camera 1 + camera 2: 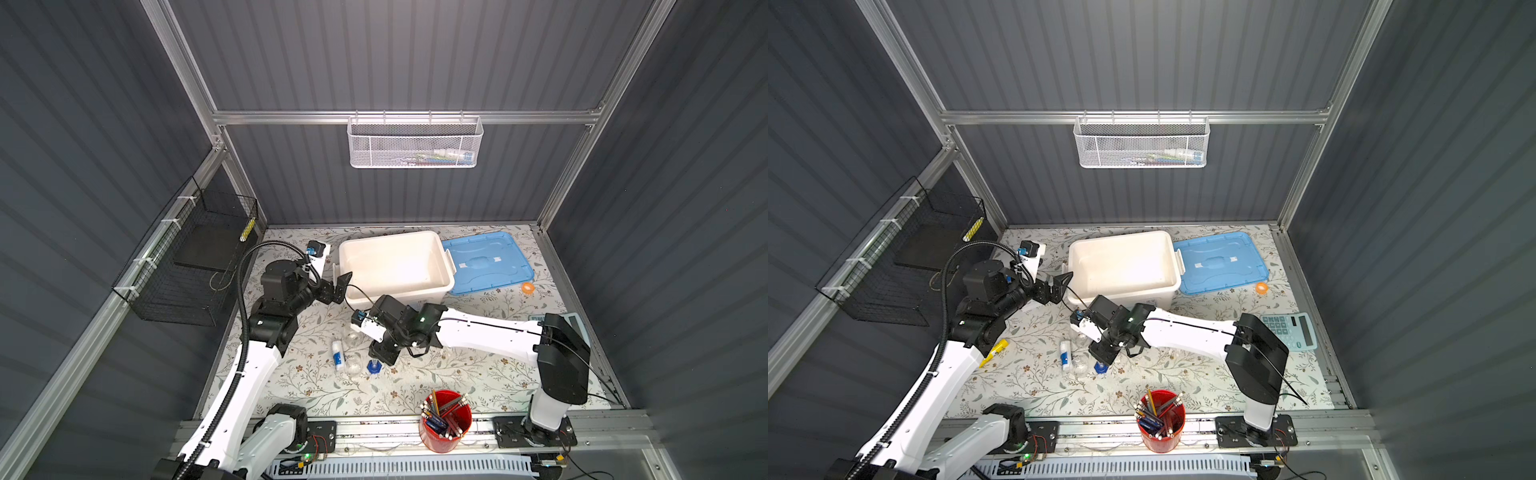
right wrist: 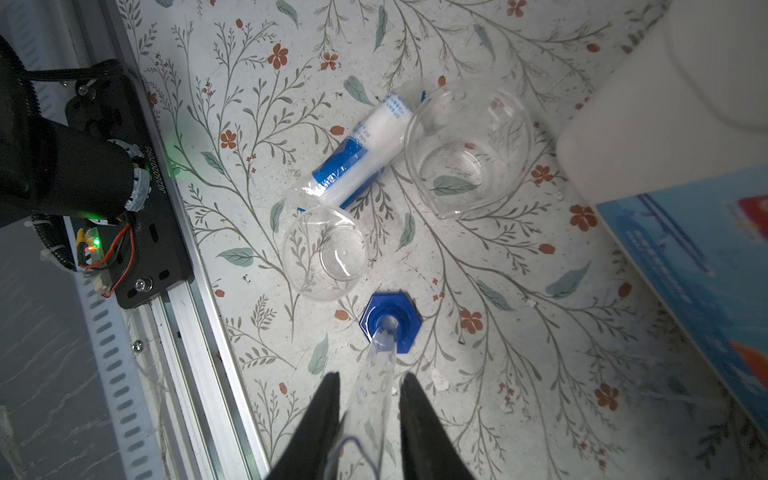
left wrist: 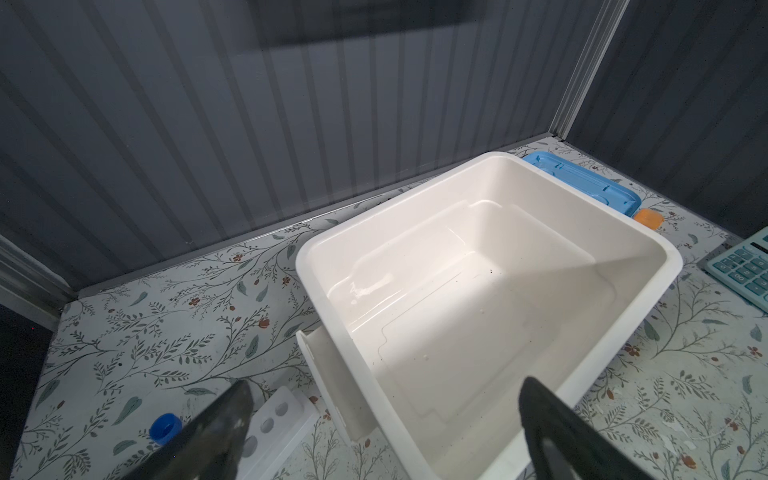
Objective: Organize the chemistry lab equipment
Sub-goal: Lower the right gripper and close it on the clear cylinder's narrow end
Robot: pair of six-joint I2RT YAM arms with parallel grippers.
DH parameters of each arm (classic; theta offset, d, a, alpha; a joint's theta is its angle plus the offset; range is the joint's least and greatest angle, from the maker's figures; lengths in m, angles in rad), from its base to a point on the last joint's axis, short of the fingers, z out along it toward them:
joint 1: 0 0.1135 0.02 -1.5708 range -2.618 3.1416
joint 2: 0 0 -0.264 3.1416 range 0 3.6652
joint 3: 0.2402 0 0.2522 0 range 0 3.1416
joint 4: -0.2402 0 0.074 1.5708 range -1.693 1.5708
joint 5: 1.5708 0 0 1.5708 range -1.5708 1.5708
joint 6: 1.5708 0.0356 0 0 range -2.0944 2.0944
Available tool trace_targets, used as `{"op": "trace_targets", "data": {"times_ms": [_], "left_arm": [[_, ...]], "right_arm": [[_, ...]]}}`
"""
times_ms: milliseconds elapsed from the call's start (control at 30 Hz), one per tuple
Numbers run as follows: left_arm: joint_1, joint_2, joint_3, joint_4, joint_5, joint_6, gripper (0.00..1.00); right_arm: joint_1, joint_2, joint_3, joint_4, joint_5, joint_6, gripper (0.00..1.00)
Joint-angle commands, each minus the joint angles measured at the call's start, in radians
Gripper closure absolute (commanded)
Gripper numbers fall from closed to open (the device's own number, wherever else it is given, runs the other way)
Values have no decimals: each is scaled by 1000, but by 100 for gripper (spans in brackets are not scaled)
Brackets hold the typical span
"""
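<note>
The step in hand looks like picking up the measuring cylinder (image 2: 380, 361). The right claw (image 2: 370, 376) is clamped round its tube near the top, one finger on each side. The blue six-sided foot seems to rest flat on the flowered surface (image 2: 519, 332), so I'd say the lift has not begun.

The next move calls for a straight pull upward, keeping the cylinder upright. A small clear beaker (image 2: 326, 253) sits just beside the foot and could be knocked. After that it is probably a carry to the white tub (image 1: 390, 237) at the back, which looks empty in the left wrist view.

The left claw (image 3: 386, 440) hangs spread wide by the tub's near left corner, grasping nothing.

The cylinder is slim and clear, with faint printed marks and a pouring lip at the top. Near it are a larger beaker (image 2: 469, 149) and a white-and-blue wrapped bundle (image 2: 357, 158), which lies on its side.
</note>
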Motion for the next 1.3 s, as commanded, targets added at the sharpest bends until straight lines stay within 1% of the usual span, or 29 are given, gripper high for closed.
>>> {"op": "trace_targets", "data": {"times_ms": [0,233,733,867,1000,1167,1267], "left_arm": [[7,-3,15,-4,15,-6,0],[7,-3,14,-5,16,-6,0],[6,4,16,-5,17,-4,0],[7,5,16,-5,17,-3,0],[7,6,18,-6,18,-3,0],[7,5,16,-6,21,-1,0],[7,3,16,-8,20,0,0]], "right_arm": [[10,-5,2,-22,13,8,72],[11,-6,6,-36,25,6,68],[12,-6,8,-38,24,2,74],[13,-8,8,-47,32,4,72],[13,-19,12,-54,41,6,66],[13,-26,10,-56,42,6,66],[13,-24,9,-57,40,9,68]]}}
